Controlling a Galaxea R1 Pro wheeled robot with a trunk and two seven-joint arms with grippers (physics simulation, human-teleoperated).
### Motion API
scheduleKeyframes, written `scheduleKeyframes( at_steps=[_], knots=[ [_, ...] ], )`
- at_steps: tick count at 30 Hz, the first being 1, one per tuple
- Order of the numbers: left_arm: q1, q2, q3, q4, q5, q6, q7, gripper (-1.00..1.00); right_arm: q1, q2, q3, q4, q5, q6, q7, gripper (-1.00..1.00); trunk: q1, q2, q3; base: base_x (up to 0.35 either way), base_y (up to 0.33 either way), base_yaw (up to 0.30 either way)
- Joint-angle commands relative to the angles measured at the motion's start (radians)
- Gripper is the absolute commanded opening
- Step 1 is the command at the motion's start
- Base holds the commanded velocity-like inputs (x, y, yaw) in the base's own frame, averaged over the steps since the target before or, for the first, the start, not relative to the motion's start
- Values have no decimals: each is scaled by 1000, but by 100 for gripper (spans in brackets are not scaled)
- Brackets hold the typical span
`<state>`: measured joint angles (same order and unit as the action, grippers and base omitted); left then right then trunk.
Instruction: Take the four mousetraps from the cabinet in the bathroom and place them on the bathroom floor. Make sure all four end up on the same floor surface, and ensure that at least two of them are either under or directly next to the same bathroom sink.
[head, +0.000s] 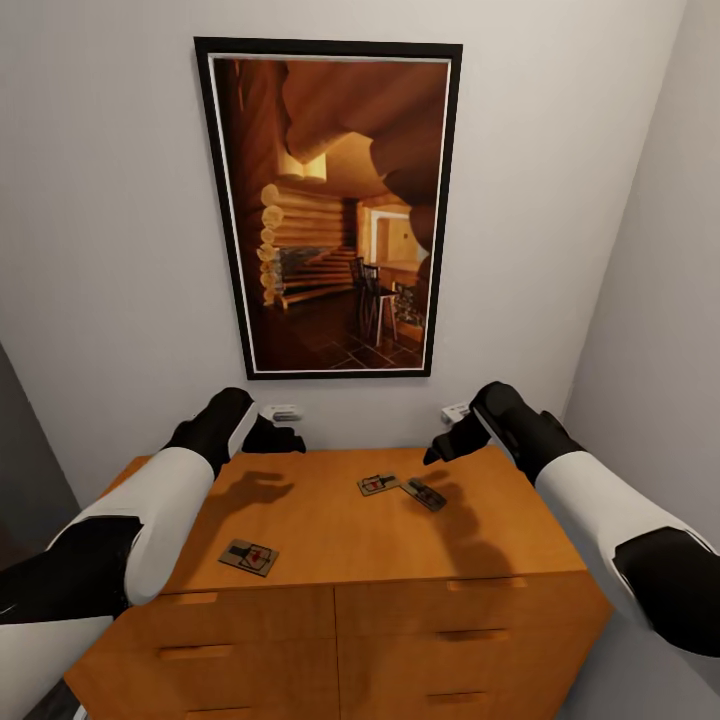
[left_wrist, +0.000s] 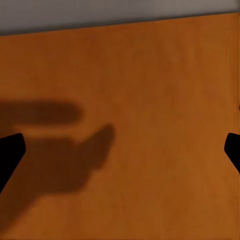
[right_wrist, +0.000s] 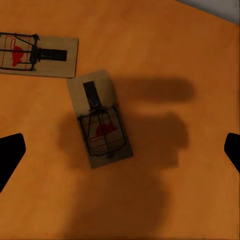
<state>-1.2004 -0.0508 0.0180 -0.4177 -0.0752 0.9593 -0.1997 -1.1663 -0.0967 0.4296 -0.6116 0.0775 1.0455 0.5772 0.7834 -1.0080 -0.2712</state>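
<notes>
Three mousetraps lie flat on the top of the orange-brown cabinet (head: 320, 540): one near the front left (head: 248, 556), and two side by side at the middle right (head: 378, 484) (head: 424, 493). My right gripper (head: 443, 447) hovers open above that pair. Its wrist view has one mousetrap (right_wrist: 100, 120) below and between the wide-apart fingers, with the other mousetrap (right_wrist: 37, 55) beside it. Over the bare back left of the top, my left gripper (head: 280, 438) hangs open. The left wrist view has plain wood of the cabinet (left_wrist: 140, 100) between its fingertips (left_wrist: 10, 155). The bathroom floor and sink are out of view.
A dark-framed picture of a log cabin (head: 335, 210) hangs on the wall behind the cabinet. Two small white parts of my grippers show against that wall just above the top. A side wall (head: 660, 300) closes in on the right. Drawer fronts (head: 450, 640) face me.
</notes>
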Motion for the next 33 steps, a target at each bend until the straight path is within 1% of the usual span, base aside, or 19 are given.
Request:
scheduleKeyframes(
  at_steps=[1,5,10,19,33],
  knots=[
    [-1,-1,2,-1,-8,4,-6,100,-1,-6,4,-1,6,2,8,100,0,-1,-1,0,0,0],
    [-1,-2,2,-1,-7,3,-6,100,-1,-18,1,-1,5,2,8,100,0,-1,-1,0,0,0],
    [-1,-3,2,-1,-6,3,-6,100,-1,-23,-2,-1,4,2,7,100,0,-1,-1,0,0,0],
    [-1,-3,2,-1,-4,3,-6,100,-1,-23,-2,0,4,2,6,100,0,-1,-1,0,0,0],
    [-1,-4,2,-1,-3,3,-6,100,-1,-17,-2,0,4,2,3,100,0,-1,-1,0,0,0]
  ],
)
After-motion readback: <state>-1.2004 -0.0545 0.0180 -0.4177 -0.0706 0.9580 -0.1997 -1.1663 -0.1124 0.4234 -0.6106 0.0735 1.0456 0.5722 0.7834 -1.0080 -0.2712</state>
